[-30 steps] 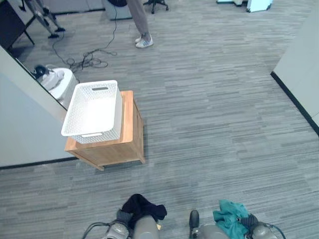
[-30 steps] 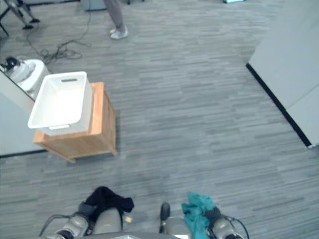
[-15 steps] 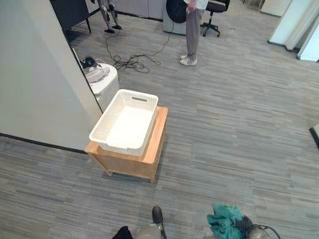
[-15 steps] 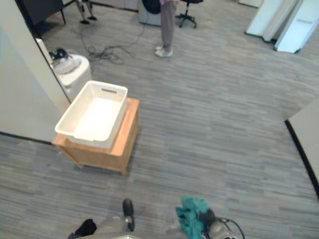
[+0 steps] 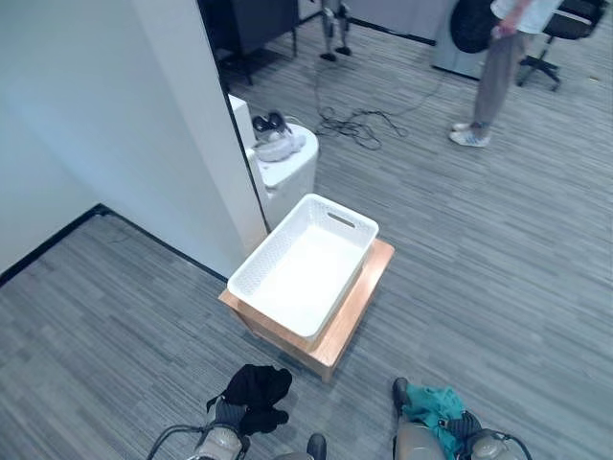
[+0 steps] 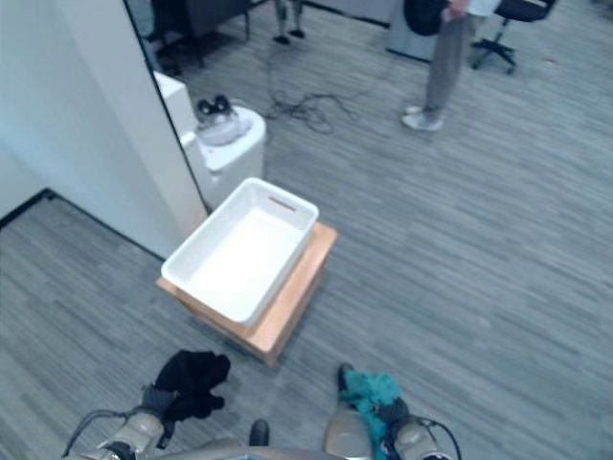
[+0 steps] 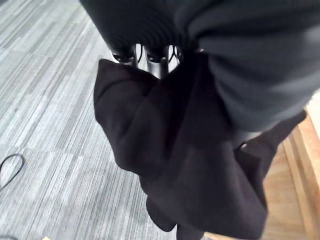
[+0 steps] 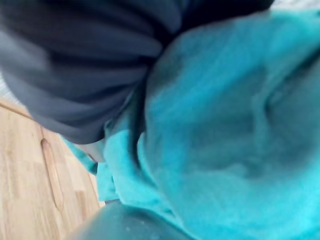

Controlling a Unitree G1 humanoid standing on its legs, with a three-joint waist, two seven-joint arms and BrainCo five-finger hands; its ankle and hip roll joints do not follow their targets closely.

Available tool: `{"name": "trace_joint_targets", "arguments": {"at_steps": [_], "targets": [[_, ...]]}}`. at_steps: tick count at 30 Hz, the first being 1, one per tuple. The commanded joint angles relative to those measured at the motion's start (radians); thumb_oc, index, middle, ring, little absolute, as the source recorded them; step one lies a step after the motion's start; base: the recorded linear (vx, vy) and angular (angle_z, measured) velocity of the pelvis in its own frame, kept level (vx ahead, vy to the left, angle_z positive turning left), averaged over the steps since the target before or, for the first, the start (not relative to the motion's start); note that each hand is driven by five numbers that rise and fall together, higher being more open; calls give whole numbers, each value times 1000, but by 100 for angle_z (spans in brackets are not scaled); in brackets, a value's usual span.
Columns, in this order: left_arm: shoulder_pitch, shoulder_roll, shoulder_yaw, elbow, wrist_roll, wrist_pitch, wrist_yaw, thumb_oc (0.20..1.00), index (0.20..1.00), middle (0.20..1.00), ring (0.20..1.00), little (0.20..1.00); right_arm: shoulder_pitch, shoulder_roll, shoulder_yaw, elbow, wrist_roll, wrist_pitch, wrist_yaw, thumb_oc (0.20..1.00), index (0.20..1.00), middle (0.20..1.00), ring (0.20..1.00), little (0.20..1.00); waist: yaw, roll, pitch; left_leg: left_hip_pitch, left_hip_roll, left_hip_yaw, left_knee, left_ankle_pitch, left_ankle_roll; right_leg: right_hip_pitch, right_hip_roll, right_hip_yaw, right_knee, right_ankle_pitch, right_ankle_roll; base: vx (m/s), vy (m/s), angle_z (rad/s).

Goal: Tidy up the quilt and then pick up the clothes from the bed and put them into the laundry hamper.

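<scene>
Left hand (image 5: 222,419) grips a black garment (image 5: 257,392); right hand (image 5: 466,433) grips a teal one (image 5: 431,407). Ahead stands the hamper (image 5: 305,277), empty, nearer the left hand, its long side running away rightward.

head eyes — high, facing down, sharing hamper (image 5: 306,271) | wrist cams — close on cloth
</scene>
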Motion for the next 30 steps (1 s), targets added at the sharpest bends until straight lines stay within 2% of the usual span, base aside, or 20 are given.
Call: {"name": "trace_joint_targets", "arguments": {"at_steps": [1,2,3,4,5,6,7,9,11,12,13,14,15,17,18,21,23,25,28,30], "targets": [[36,15,19,31,-40,11,24,200,200,200,200,200,-54,-22,10,-9,-34,0,3,200,200,200,200,200,16,8,54,-25,269,164,104,40,-119,-40,-19,-22,133,-204,12,133,-354,55],[41,7,24,32,-50,11,32,200,200,200,200,200,-53,-34,8,-17,-34,-4,-2,200,200,200,200,200,12,8,59,-73,288,194,149,94,-119,-14,-23,-65,130,-217,-3,58,-441,26],[58,4,34,27,-52,17,24,200,200,200,200,200,-41,-49,2,-22,-37,-6,-2,200,200,200,200,200,0,0,52,-105,313,383,168,102,-104,40,-28,-171,125,-252,-24,30,-492,159],[63,7,39,21,-46,20,17,200,200,200,200,200,-32,-59,-7,-19,-31,-7,-6,200,200,200,200,200,-3,-7,43,-123,285,474,181,49,-83,63,-29,-226,113,-265,-31,28,-426,212],[67,8,40,19,-43,21,13,200,200,200,200,200,-25,-63,-15,-16,-28,-6,-7,200,200,200,200,200,-3,-9,38,-144,253,491,203,20,-74,74,-28,-246,109,-266,-32,-5,-296,237],[70,-6,32,13,-39,20,6,200,200,200,200,200,-18,-82,-46,1,-18,-6,-14,200,200,200,200,200,-2,-3,28,-196,178,523,228,-9,-60,97,-15,-293,103,-272,-38,-12,-148,113],[70,-6,32,13,-39,20,6,200,200,200,200,200,-18,-82,-46,1,-18,-6,-13,200,200,200,200,200,-3,-3,28,-197,178,522,229,-10,-60,97,-15,-294,103,-273,-38,54,-98,108],[85,-16,21,12,-24,22,-7,200,200,200,200,200,-5,-88,-70,15,-20,-3,-14,200,200,200,200,200,-12,26,17,-121,156,561,101,-12,-60,115,4,-341,142,-304,-19,97,39,128],[88,-17,15,4,-20,22,-11,200,200,200,200,200,-5,-85,-78,6,-12,-4,-16,200,200,200,200,200,-10,28,10,-114,141,520,83,-9,-52,113,1,-356,173,-308,-20,52,61,92],[86,-14,1,9,-5,31,-24,200,200,200,200,200,-11,-87,-102,-23,17,-13,-25,200,200,200,200,200,-13,24,16,-85,131,476,27,-4,-32,66,-30,-393,370,-295,6,20,49,47],[85,-14,1,9,-5,32,-24,200,200,200,200,200,-11,-87,-102,-23,17,-13,-25,200,200,200,200,200,-14,22,16,-85,129,474,25,-3,-31,64,-34,-394,376,-297,8,-64,90,62],[83,0,-5,-2,6,34,-25,200,200,200,200,200,-35,-100,-104,-127,28,-19,-23,200,200,200,200,200,-35,14,43,-74,129,457,6,18,-10,-29,-22,-312,517,-216,41,-104,62,107],[85,9,-5,-5,13,34,-26,200,200,200,200,200,-44,-117,-106,-175,23,-28,-28,200,200,200,200,200,-39,13,48,-69,131,450,-2,20,-12,-56,2,-257,549,-224,46,-104,43,109],[88,19,-5,-18,17,26,-24,200,200,200,200,200,-66,-203,-144,-312,13,-42,-64,200,200,200,200,200,-53,12,47,-72,126,404,-6,21,-17,-56,67,-129,496,-268,37,4,-39,48],[84,21,-4,-21,17,24,-26,200,200,200,200,200,-70,-226,-155,-346,8,-44,-74,200,200,200,200,200,-54,10,45,-76,125,397,-6,22,-20,-50,71,-103,460,-269,28,24,-102,53],[68,36,-22,-27,29,12,-28,200,200,200,200,200,-90,-357,-235,-488,-6,-55,-119,200,200,200,200,200,-64,2,32,-91,127,340,-6,6,-39,0,16,-9,248,-263,10,49,-196,86],[70,52,-22,-18,37,12,-31,200,200,200,200,200,-109,-452,-281,-560,-21,-56,-132,200,200,200,200,200,-64,-12,23,-85,122,303,-6,-11,-47,17,-23,44,120,-224,19,138,-223,77],[86,68,-6,-5,41,12,-34,200,200,200,200,200,-148,-523,-307,-621,-47,-57,-139,200,200,200,200,200,-53,-29,9,-74,118,289,-6,-18,-59,40,-47,52,67,-203,37,125,-226,54],[111,75,31,1,31,14,-29,200,200,200,200,200,-225,-591,-290,-729,-104,-62,-155,200,200,200,200,200,-36,-45,12,-54,144,316,-6,-12,-78,25,-44,32,66,-156,54,55,-297,24],[124,76,51,-3,20,12,-19,200,200,200,200,200,-296,-638,-279,-851,-169,-69,-182,200,200,200,200,200,-24,-46,10,-48,168,341,-6,-9,-91,31,-32,16,47,-173,57,34,-266,-19]]}}
